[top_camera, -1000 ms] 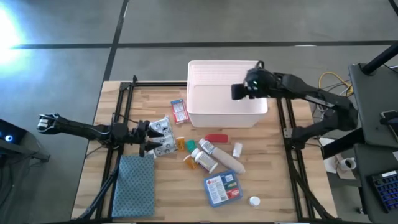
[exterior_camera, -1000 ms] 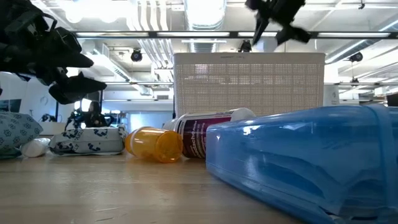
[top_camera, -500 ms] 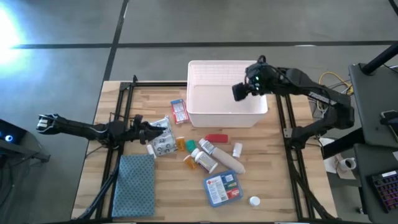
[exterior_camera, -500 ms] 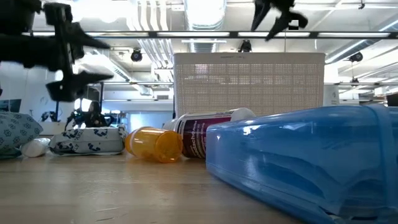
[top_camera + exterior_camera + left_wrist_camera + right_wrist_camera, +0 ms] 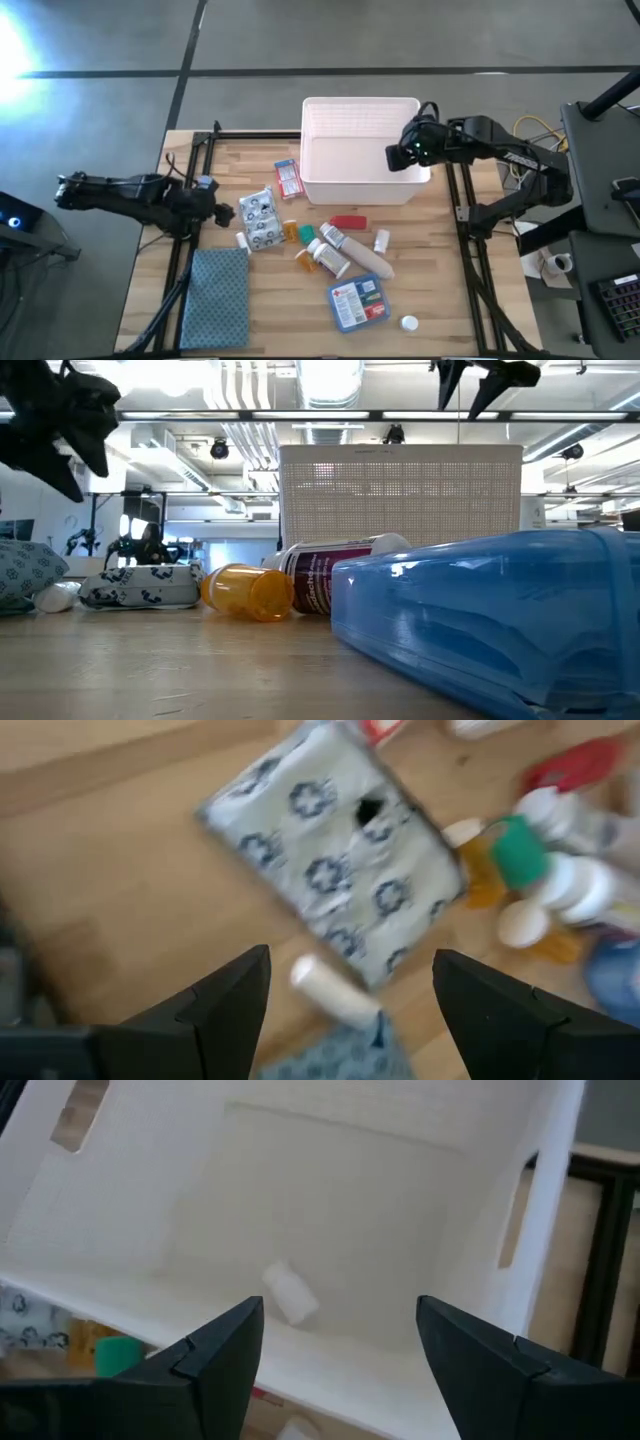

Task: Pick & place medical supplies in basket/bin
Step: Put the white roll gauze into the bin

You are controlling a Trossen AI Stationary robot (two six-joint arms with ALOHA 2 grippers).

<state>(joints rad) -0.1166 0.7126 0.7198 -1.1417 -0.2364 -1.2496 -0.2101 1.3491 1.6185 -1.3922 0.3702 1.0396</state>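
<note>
The white bin [image 5: 360, 150] stands at the table's far side; a small white bottle [image 5: 290, 1295] lies on its floor. My right gripper [image 5: 400, 157] hovers open over the bin's right part. My left gripper [image 5: 218, 212] is open, just left of the silvery blister pack [image 5: 260, 218], which lies flat on the table [image 5: 330, 870]. A small white roll [image 5: 335, 990] lies beside the pack. The red-white box [image 5: 288, 180], red tube [image 5: 347, 222], orange vial [image 5: 303, 233], white pill bottles [image 5: 330, 258] and blue first-aid packet [image 5: 357, 302] lie around the table's middle.
A blue-grey folded cloth [image 5: 218, 300] lies near the table's near-left corner, close to my left gripper. A white cap [image 5: 409, 323] sits near the near edge. Black frame rails [image 5: 185, 240] run along both table sides. Bare wood shows at the near right.
My left gripper has drawn back from the blister pack toward the table's left edge, and the pack has stayed in place on the table. My right gripper has moved from over the bin's middle toward its right wall.
</note>
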